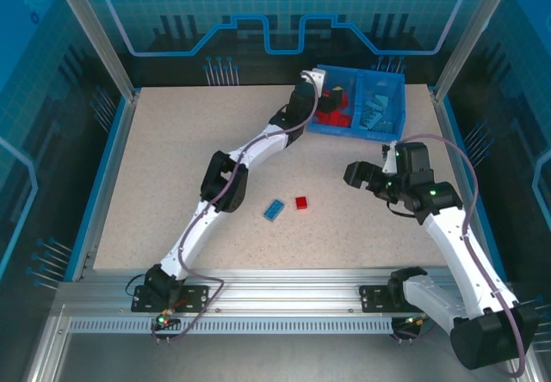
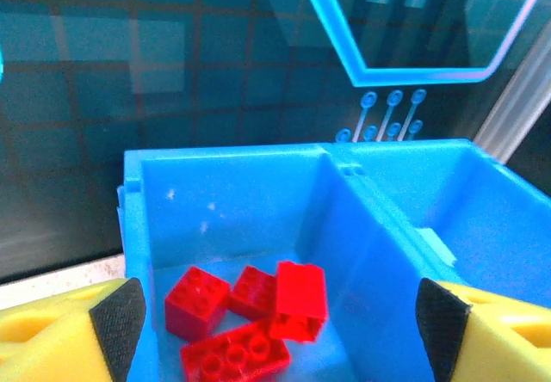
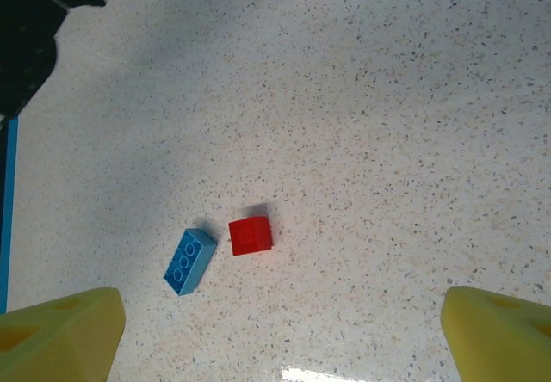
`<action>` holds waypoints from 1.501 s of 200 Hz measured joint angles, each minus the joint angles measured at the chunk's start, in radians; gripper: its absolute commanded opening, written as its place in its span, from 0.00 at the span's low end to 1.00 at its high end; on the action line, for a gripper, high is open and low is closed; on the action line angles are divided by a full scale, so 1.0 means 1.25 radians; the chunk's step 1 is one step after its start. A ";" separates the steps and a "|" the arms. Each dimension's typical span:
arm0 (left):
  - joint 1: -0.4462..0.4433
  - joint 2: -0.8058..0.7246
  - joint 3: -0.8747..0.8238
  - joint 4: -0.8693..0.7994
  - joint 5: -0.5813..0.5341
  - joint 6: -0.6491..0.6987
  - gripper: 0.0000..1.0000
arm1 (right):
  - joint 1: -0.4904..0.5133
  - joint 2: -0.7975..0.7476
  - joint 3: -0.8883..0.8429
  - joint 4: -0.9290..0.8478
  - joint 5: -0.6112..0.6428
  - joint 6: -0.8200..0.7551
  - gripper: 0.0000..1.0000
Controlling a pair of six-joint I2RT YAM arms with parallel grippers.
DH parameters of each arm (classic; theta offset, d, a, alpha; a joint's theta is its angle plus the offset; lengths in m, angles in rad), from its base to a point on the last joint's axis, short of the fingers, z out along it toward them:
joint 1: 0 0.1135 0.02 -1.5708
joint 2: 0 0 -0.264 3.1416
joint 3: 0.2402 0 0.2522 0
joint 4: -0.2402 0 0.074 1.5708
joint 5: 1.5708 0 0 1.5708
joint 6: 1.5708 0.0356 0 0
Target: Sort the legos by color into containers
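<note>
The blue bin [image 1: 403, 100] stands at the back right of the table, split by a central divider [image 2: 362, 214]. Its left compartment holds red legos [image 1: 336, 117], its right one light blue legos [image 1: 372, 111]. My left gripper [image 1: 320, 89] hangs open over the left compartment. In the left wrist view several red legos [image 2: 196, 300] lie on the floor between the spread pads [image 2: 116, 322], and one red brick [image 2: 300, 300] stands tilted on the others, free of both fingers. A light blue lego [image 1: 274, 210] and a red lego [image 1: 301, 202] lie mid-table. My right gripper [image 1: 349, 174] hovers open to their right, above the table.
From the right wrist the red lego [image 3: 250, 235] and the light blue lego [image 3: 189, 261] lie side by side on speckled table, a little apart. The left arm's dark link [image 3: 26, 46] shows at the upper left. Blue rails edge the table.
</note>
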 measured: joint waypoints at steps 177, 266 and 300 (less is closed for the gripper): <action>-0.258 -0.852 -0.881 -0.474 -0.002 -0.376 0.98 | 0.081 0.010 0.000 -0.057 0.057 -0.033 0.97; -0.305 -0.497 -0.671 -0.731 -0.143 -0.612 0.67 | 0.085 -0.053 -0.041 -0.081 0.066 -0.033 0.98; -0.306 -0.464 -0.669 -0.734 -0.162 -0.650 0.61 | 0.085 -0.059 -0.048 -0.087 0.066 -0.033 0.98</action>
